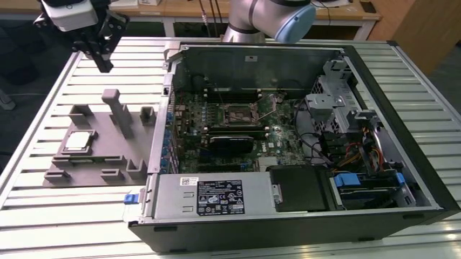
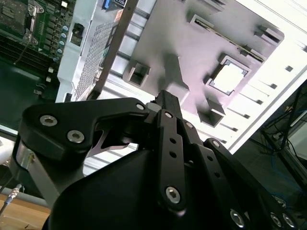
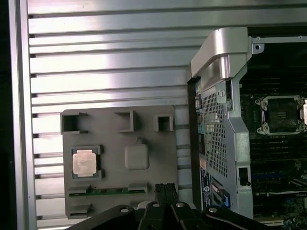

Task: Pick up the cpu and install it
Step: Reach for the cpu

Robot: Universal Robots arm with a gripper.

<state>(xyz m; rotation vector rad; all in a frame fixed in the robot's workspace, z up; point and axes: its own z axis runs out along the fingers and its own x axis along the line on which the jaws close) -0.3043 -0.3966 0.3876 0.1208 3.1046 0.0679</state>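
Slatted metal bench point(image 1: 72, 216) carried an open case point(image 1: 403, 108) and, by its edge on the exterior view's left, a grey fixture point(image 1: 94, 162). I saw the cpu point(image 1: 78, 142) lying flat in a fixture pocket, untouched. My gripper point(image 1: 103, 63) hung above the bench corner beyond the fixture, its fingers point(image 3: 160, 191) narrow, pressed together and holding nothing. The socket point(image 1: 240, 114) sat inside the case, well apart from the cpu.

cpu point(image 1: 78, 141) on fixture block point(image 1: 108, 144), beside computer case point(image 1: 288, 234)

I see the cpu point(image 3: 85, 162), a small silvery square chip, pale rim | flat, top up | in a pocket of the grey plastic block point(image 3: 115, 179)
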